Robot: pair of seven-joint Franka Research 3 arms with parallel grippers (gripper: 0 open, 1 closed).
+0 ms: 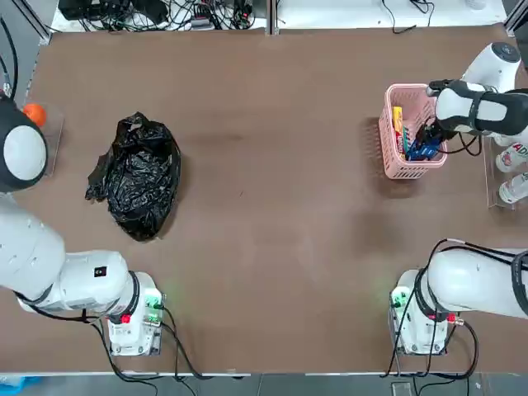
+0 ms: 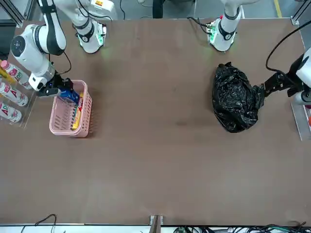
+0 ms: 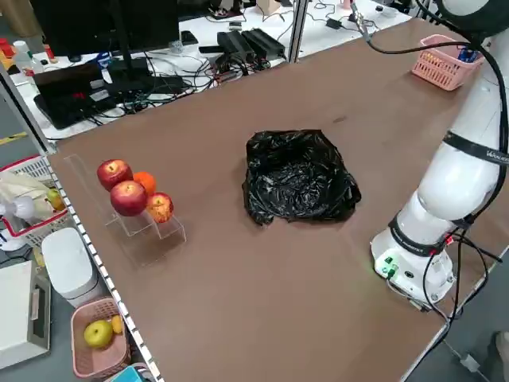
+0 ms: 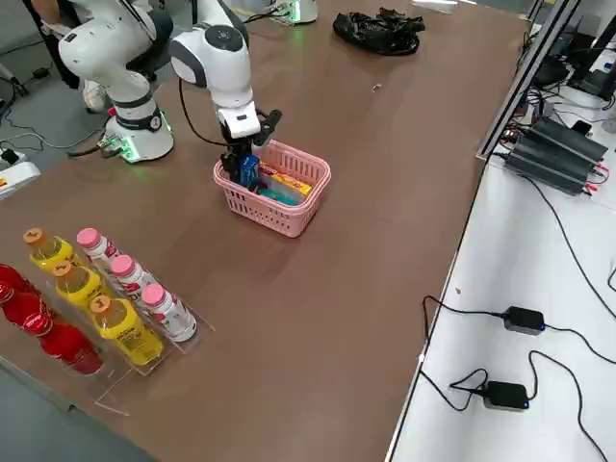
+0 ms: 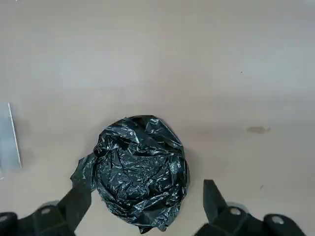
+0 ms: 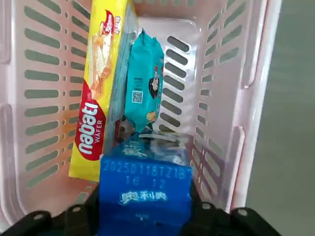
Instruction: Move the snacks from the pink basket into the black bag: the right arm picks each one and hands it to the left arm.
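Observation:
The pink basket (image 1: 388, 132) stands at the right of the table, with my right gripper (image 6: 146, 209) lowered into it. Its fingers are closing around the blue snack (image 6: 145, 196), which stands upright at the basket's near end. A yellow snack (image 6: 98, 88) leans along one wall, and a teal snack (image 6: 144, 83) lies beside it. The black bag (image 1: 136, 177) sits crumpled at the left of the table. My left gripper (image 5: 146, 189) hangs open above the black bag (image 5: 140, 169), holding nothing; the front view shows the left gripper (image 2: 267, 90) beside the black bag (image 2: 235, 99).
A rack of bottles (image 4: 115, 298) stands at the table's right edge, just past the basket (image 4: 289, 226). Apples and an orange sit on a clear stand (image 3: 131, 195) at the left edge. Bare brown table lies between bag and basket.

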